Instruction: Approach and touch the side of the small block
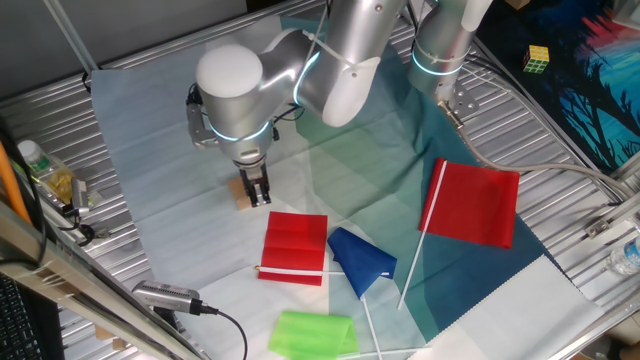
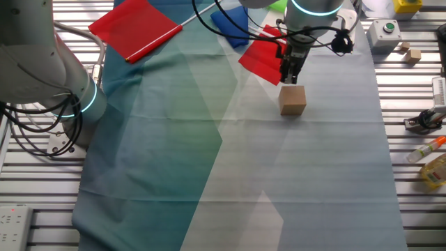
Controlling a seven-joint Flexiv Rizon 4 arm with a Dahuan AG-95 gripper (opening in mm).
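On the far left of one fixed view a plastic bottle (image 1: 33, 160) stands on the metal slats of the table (image 1: 150, 90). Moving right, the arm's pale rounded joint (image 1: 230, 85) hangs over the gripper (image 1: 259, 192), which points straight down with its fingertips at the small block (image 1: 244, 192); the fingers look close together, though I cannot tell whether they are fully pressed shut. Just right of that lies a folded red cloth (image 1: 295, 247), then a green cloth (image 1: 312, 334) below it, a blue flag (image 1: 362, 262), and a larger red flag (image 1: 478, 203) on a white stick. A multicoloured puzzle cube (image 1: 537, 59) sits far right at the back. Nothing lies between the gripper and the block.

A pale blue-green sheet (image 2: 209, 153) covers the table, creased in broad folds.

In the other fixed view the block (image 2: 293, 99) is a plain tan cube standing flat on the sheet, the gripper (image 2: 288, 77) right at its back upper edge.
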